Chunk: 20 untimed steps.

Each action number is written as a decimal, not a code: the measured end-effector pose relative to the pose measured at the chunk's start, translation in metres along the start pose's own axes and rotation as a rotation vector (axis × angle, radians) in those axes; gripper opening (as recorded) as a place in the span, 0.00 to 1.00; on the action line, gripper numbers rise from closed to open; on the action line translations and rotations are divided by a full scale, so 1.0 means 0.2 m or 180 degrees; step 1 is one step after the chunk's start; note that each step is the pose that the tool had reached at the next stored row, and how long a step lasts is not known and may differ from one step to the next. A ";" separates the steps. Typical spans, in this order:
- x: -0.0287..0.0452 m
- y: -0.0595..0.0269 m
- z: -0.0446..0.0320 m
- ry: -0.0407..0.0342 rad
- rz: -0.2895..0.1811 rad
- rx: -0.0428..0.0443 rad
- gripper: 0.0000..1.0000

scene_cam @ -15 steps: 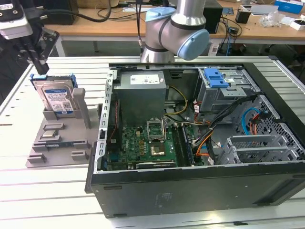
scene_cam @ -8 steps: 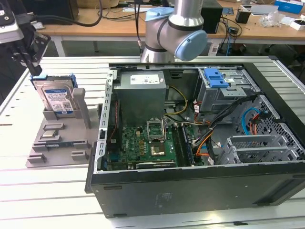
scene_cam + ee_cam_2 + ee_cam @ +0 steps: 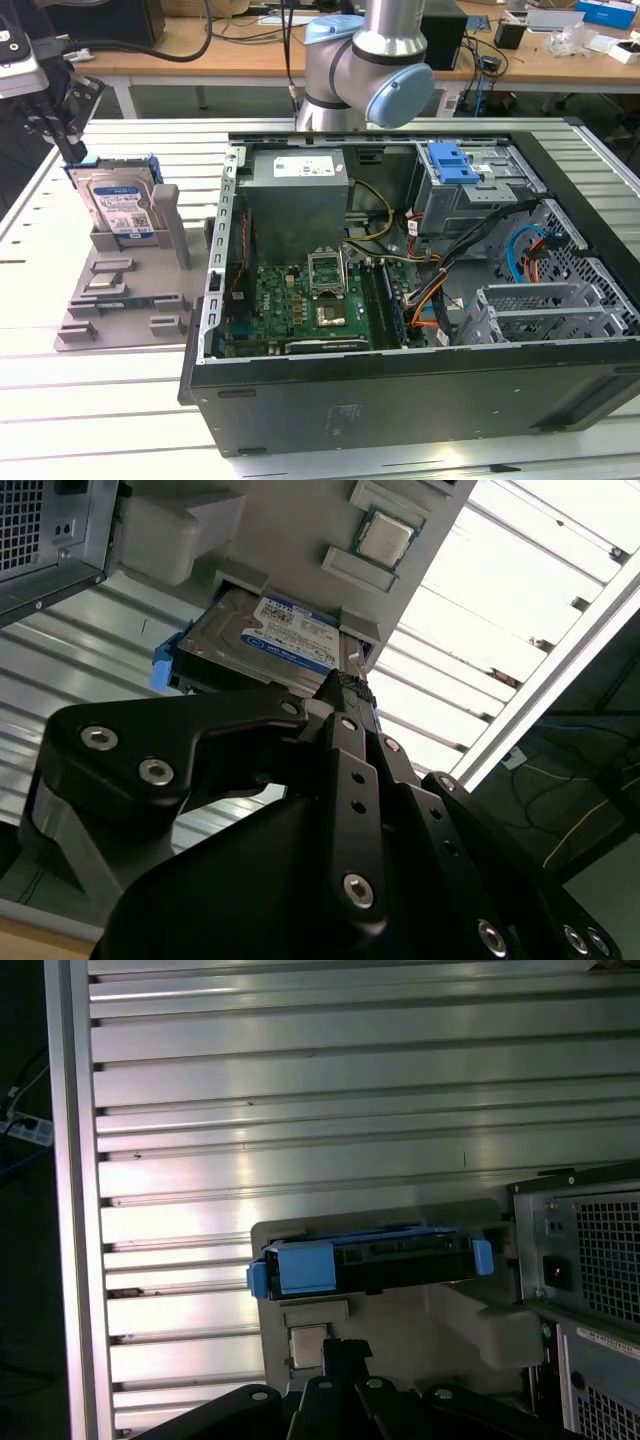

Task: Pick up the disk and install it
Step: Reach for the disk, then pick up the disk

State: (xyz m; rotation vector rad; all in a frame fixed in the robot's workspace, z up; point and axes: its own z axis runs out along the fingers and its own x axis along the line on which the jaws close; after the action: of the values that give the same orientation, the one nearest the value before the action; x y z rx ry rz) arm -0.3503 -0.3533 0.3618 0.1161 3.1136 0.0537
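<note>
Beside the open computer case, on the exterior view's left of it, I see the disk standing on edge in a slot of a grey holder. Its white and blue label faces out and a blue rail shows along its side. The holder lies flat on the slatted metal table, right up against the case wall. A small square chip sits on the holder, on the near side of the disk.

My gripper hangs above the holder, on the side of the disk away from the case, close to its upper corner but apart from it. In the second wrist view the fingers look pressed together, with nothing between them, and the gripper points at the edge of the disk. The first wrist view shows the disk edge-on, just beyond the gripper.

Inside the case I see the grey power supply and a blue bracket on a metal cage.
</note>
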 end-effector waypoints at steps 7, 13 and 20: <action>0.001 0.000 0.000 0.0000 0.0001 0.0000 0.11; 0.002 0.000 0.000 0.0007 -0.0176 -0.0004 0.11; 0.002 0.000 0.000 0.0025 -0.0698 -0.0017 0.11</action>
State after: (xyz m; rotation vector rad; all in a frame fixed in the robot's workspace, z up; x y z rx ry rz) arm -0.3507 -0.3533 0.3617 -0.2258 3.1115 0.0577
